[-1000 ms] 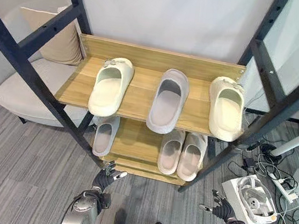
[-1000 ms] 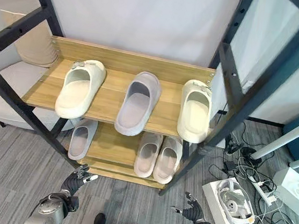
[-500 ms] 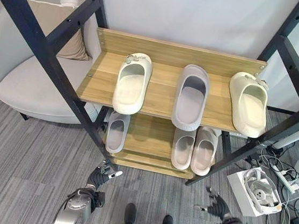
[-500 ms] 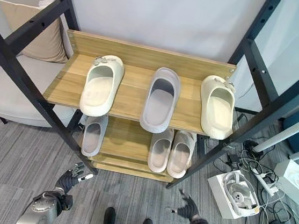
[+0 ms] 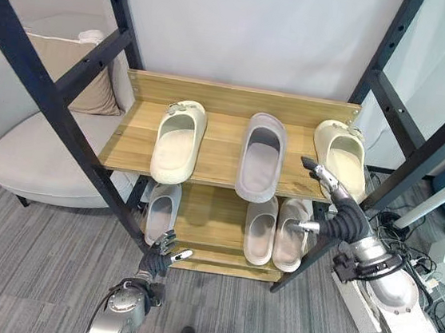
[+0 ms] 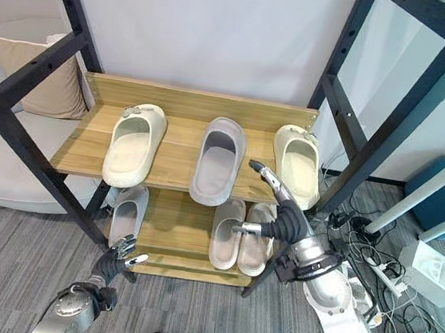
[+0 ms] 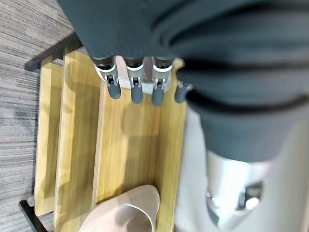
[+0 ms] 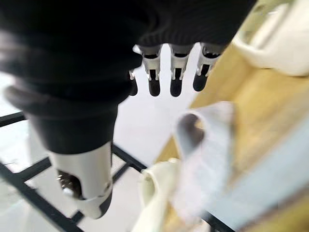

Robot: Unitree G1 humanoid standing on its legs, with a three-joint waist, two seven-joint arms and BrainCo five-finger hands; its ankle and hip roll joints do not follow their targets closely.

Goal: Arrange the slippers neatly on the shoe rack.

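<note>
The right hand point(image 5: 338, 214) reaches, fingers spread and empty, before the wooden shoe rack point(image 5: 217, 145) — partly hiding a pale lower-shelf slipper point(image 5: 288, 237); the left hand point(image 5: 157, 259) hangs open.

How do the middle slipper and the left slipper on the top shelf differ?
The middle slipper is pale grey; the left slipper is cream. The left slipper carries small charms near its toe, while the middle slipper looks plain. The middle slipper's heel overhangs the top shelf front edge more than the left slipper's. Both lie sole-down, toes toward the back wall.
</note>
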